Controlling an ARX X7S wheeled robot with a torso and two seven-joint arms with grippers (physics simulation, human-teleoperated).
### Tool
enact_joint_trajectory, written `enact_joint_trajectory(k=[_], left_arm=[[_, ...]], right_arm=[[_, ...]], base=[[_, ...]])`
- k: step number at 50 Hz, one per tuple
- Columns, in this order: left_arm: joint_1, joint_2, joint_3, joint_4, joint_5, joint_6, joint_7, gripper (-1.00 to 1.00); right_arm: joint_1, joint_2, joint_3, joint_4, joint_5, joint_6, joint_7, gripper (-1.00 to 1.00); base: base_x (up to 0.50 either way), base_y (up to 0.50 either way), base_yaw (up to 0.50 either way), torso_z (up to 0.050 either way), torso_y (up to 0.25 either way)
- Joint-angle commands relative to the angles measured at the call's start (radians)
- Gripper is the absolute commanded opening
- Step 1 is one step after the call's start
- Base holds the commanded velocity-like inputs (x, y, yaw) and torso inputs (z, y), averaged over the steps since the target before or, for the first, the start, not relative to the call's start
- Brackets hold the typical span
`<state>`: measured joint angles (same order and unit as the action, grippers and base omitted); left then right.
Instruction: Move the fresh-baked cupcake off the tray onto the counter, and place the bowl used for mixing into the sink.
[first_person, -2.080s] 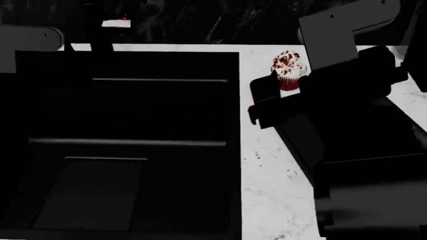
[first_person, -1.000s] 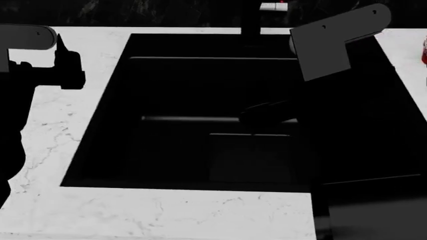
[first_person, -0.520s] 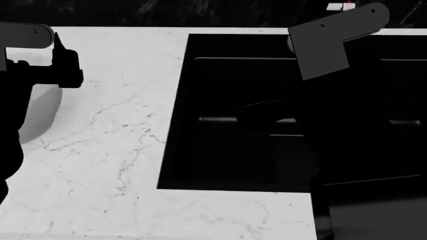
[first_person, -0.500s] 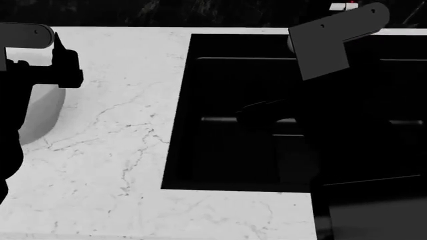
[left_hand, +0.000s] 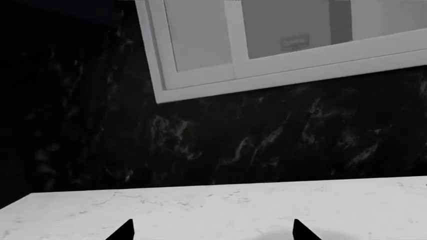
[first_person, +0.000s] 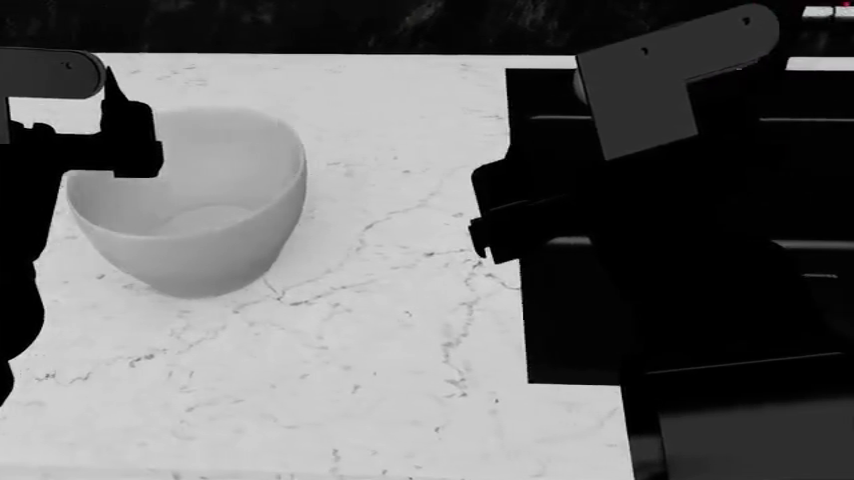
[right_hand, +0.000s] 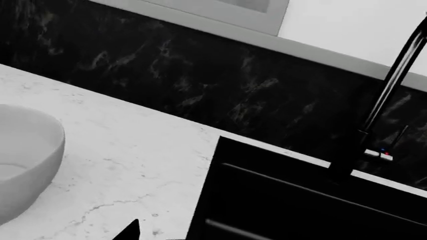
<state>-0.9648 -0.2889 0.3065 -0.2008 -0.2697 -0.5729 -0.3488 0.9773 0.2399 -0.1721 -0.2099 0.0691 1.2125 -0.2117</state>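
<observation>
- While neither cupcake nor tray appears in any view, the bowl step is judged to be the one in hand.
- Surface (first_person: 400, 400): white veined counter, carrying the bowl; bare stone lies between bowl and basin.
- Sink (first_person: 561, 330): black basin to the right of the bowl, largely masked by the right arm; faucet (right_hand: 393, 90) rises at its rear.
- Bowl (first_person: 214, 215): upright, empty, resting on the surface, well apart from the sink.
- Left hand (left_hand: 210, 232): finger tips spread, released, nothing held, held up short of the bowl, which lies ahead and below.
- Right hand (first_person: 487, 215): over the sink edge; state cannot be told.
- Next move calls for driving further left and forward toward the bowl, arms still held up.
</observation>
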Motion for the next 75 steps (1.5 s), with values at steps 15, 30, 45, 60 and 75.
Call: enact_joint_trajectory(k=[15,30,45,60,75], left_arm=[[-0.024,-0.007,-0.004,-0.003,-0.009,-0.008,0.014,1.00],[-0.030,-0.012,-0.001,-0.012,-0.006,-0.008,0.009,1.00],[-0.024,-0.015,-0.001,-0.003,-0.010,-0.012,0.003,1.00],[-0.020,-0.017,0.002,0.005,-0.013,-0.015,-0.002,1.00],[-0.021,-0.016,0.006,0.005,-0.014,-0.021,-0.008,1.00]], right_arm=[[0.083,-0.021,0.003,0.053,-0.002,0.004,0.016,1.00],[0.075,-0.018,-0.018,0.055,0.005,-0.064,0.011,1.00],[0.063,-0.023,-0.011,0.077,-0.005,-0.066,0.042,1.00],[0.055,-0.014,-0.022,0.051,-0.002,-0.043,0.045,1.00],[0.052,-0.016,-0.011,0.052,0.008,-0.051,0.050,1.00]], base=[[0.00,0.27,0.00,0.000,0.000],[0.43,0.00,0.00,0.000,0.000],[0.34,0.22,0.00,0.000,0.001],[0.00,0.44,0.00,0.000,0.000],[0.18,-0.02,0.00,0.000,0.000]])
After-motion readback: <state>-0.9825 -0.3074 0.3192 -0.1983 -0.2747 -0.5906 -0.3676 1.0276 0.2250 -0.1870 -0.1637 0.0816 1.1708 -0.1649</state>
